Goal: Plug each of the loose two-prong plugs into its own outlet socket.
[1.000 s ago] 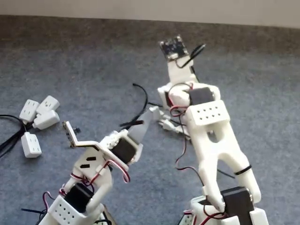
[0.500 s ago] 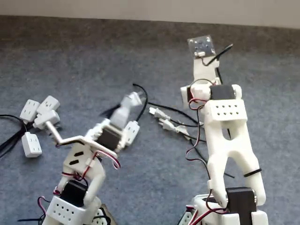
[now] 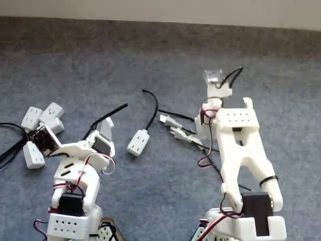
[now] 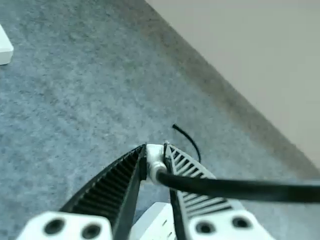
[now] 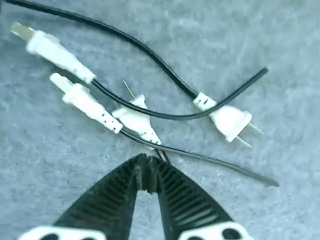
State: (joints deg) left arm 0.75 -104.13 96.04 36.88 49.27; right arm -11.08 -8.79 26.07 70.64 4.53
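Observation:
My left gripper (image 3: 106,125) (image 4: 155,150) hangs above the carpet, shut on a white two-prong plug (image 4: 154,165) whose black cord (image 4: 240,189) trails off to the side. A single white outlet socket (image 3: 138,142) lies just right of it. A cluster of white outlet sockets (image 3: 40,118) lies at the far left. Several loose white plugs (image 5: 85,102) (image 3: 169,121) with black cords lie under the right arm (image 3: 235,135). My right gripper (image 5: 148,175) is shut just above them, its tips beside a thin cord (image 5: 210,159), with nothing between them.
Grey carpet covers the whole table. Black cords run off the left edge (image 3: 10,145) and curl at the centre (image 3: 153,105). A pale wall (image 3: 160,10) borders the far side. My left gripper hangs between the socket cluster and the single socket.
The left arm lowered the plug it held and swung it left, uncovering the single socket. The right arm shifted right and dropped lower over the plugs.

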